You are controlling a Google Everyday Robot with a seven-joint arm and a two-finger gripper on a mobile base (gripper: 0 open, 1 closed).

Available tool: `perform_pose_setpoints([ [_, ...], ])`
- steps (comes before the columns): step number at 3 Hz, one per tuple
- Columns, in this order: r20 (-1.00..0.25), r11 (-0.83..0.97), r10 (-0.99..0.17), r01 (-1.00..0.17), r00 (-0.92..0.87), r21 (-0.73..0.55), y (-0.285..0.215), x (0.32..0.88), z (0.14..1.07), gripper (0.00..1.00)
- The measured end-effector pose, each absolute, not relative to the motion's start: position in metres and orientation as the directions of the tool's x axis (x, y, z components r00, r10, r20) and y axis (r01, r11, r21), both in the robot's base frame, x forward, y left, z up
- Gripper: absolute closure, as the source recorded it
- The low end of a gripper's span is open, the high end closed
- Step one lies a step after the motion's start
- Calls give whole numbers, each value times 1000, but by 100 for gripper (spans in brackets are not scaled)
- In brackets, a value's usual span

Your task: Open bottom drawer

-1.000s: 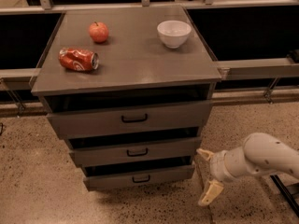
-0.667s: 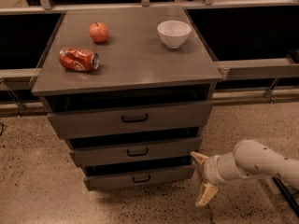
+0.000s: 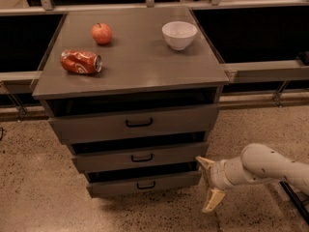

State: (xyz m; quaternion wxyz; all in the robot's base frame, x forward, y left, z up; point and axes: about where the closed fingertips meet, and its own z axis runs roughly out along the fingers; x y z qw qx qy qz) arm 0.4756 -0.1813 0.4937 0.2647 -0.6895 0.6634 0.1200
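The bottom drawer (image 3: 145,183) is the lowest and narrowest of three grey fronts, with a small black loop handle (image 3: 146,185) at its centre. A dark gap shows above its front. My gripper (image 3: 209,184) is low at the right, just beyond the drawer's right end, with its two pale fingers spread apart, one up near the drawer's corner and one down near the floor. It holds nothing. The white arm (image 3: 265,168) comes in from the right.
The middle drawer (image 3: 141,157) and top drawer (image 3: 137,123) sit above. On the cabinet top (image 3: 145,66) lie a red apple (image 3: 102,33), a crushed red can (image 3: 80,62) and a white bowl (image 3: 179,35). Speckled floor (image 3: 38,187) surrounds the cabinet; rails run behind.
My gripper and arm have moved left, closer to the right end of the bottom drawer. The drawers and the things on top have not moved.
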Motion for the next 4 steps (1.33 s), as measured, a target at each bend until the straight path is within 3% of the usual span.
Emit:
perform_pose_setpoints([
  [2, -579, -103, -788, -972, 209, -211, -167, 544, 367, 0],
  [3, -765, -79, -603, -971, 227, -226, -140, 546, 327, 0],
  [4, -774, -102, -582, -967, 247, -232, -136, 544, 319, 0],
])
